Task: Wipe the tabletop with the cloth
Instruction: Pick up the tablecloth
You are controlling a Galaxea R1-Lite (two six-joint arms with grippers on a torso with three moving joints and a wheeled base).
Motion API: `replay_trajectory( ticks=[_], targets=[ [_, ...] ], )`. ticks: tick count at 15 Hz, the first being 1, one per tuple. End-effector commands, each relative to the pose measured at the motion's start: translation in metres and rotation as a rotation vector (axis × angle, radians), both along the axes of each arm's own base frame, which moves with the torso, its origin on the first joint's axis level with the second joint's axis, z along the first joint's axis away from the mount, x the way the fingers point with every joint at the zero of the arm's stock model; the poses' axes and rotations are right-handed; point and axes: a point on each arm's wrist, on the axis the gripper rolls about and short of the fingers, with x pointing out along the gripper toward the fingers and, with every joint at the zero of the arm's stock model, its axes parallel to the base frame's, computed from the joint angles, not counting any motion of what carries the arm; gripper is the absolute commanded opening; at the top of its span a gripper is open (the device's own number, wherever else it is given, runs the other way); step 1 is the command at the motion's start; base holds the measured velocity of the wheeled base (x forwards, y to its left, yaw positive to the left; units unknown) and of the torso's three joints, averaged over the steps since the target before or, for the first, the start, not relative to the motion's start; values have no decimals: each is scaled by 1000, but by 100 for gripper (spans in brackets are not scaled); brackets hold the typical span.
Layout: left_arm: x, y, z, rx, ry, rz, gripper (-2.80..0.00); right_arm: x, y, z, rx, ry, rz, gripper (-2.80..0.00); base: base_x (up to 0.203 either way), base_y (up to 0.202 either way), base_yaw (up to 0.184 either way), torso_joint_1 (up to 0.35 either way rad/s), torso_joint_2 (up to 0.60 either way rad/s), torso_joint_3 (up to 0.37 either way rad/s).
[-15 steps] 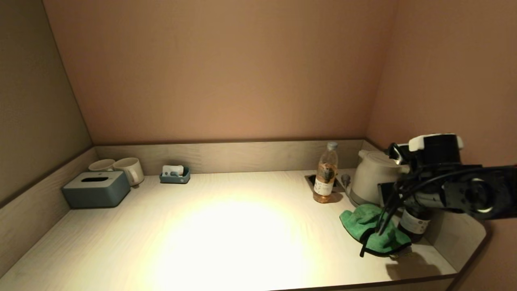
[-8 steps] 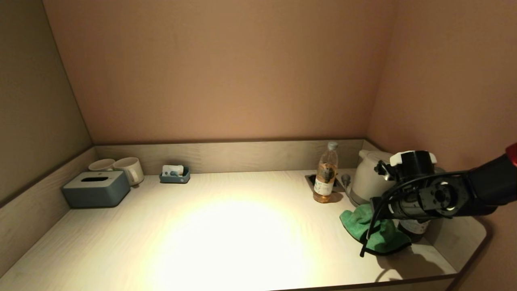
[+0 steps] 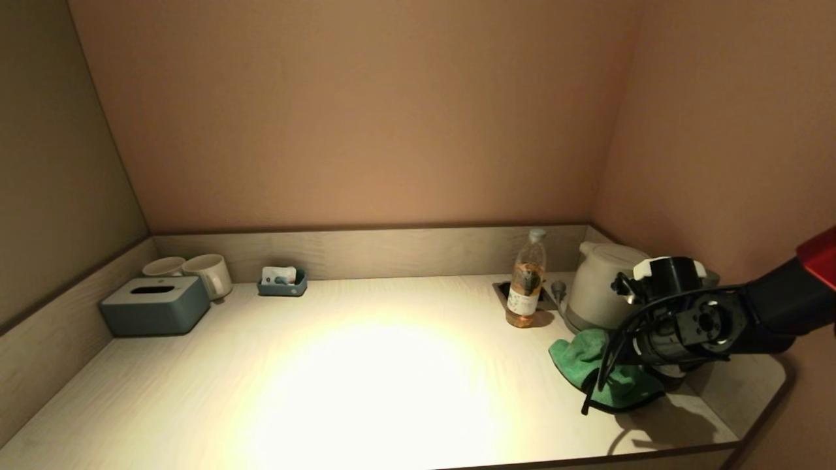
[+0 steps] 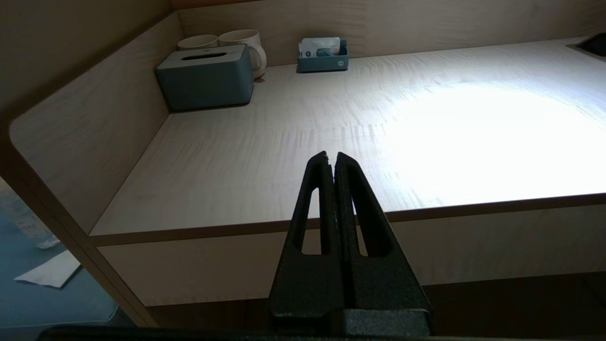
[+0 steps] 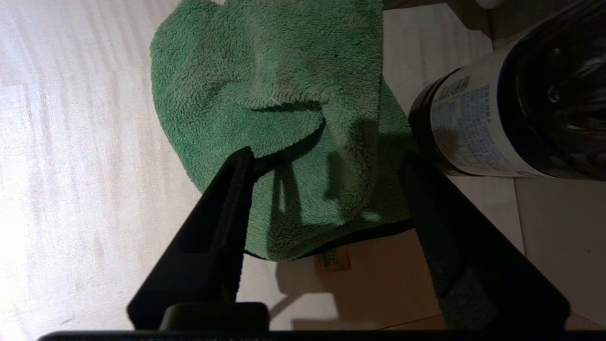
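Note:
A crumpled green cloth (image 3: 588, 365) lies on the pale wooden tabletop (image 3: 366, 365) at the right, in front of the kettle. In the right wrist view the cloth (image 5: 274, 109) fills the upper middle. My right gripper (image 5: 326, 156) is open just above the cloth's near edge, one finger on each side, holding nothing. In the head view the right wrist (image 3: 679, 320) hangs over the cloth and hides the fingers. My left gripper (image 4: 331, 158) is shut and empty, parked off the table's front edge at the left.
A dark bottle (image 5: 511, 104) stands right beside the cloth and the right finger. A white kettle (image 3: 597, 294) and a clear bottle (image 3: 528, 281) stand behind it. A grey tissue box (image 3: 155, 305), two mugs (image 3: 208, 274) and a small tray (image 3: 282, 282) sit back left.
My right arm has come down and swung left over the cloth, lowering the gripper to the cloth's near edge. The cloth and the left arm have not moved.

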Motion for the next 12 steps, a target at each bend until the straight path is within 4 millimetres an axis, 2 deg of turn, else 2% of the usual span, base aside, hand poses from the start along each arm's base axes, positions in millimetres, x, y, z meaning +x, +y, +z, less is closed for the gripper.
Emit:
replay_trajectory(
  ticks=[1, 8, 12],
  targets=[
    [0, 0, 0, 0, 0, 0, -280, 4, 0, -7, 1, 14, -1, 0, 0, 0, 0, 0, 0, 0],
    [0, 0, 0, 0, 1, 0, -280, 23, -2, -31, 21, 48, -19, 0, 0, 0, 0, 0, 0, 0],
    [0, 0, 0, 0, 1, 0, -280, 28, -2, -38, 31, 57, -12, 0, 0, 0, 0, 0, 0, 0]
  ],
)
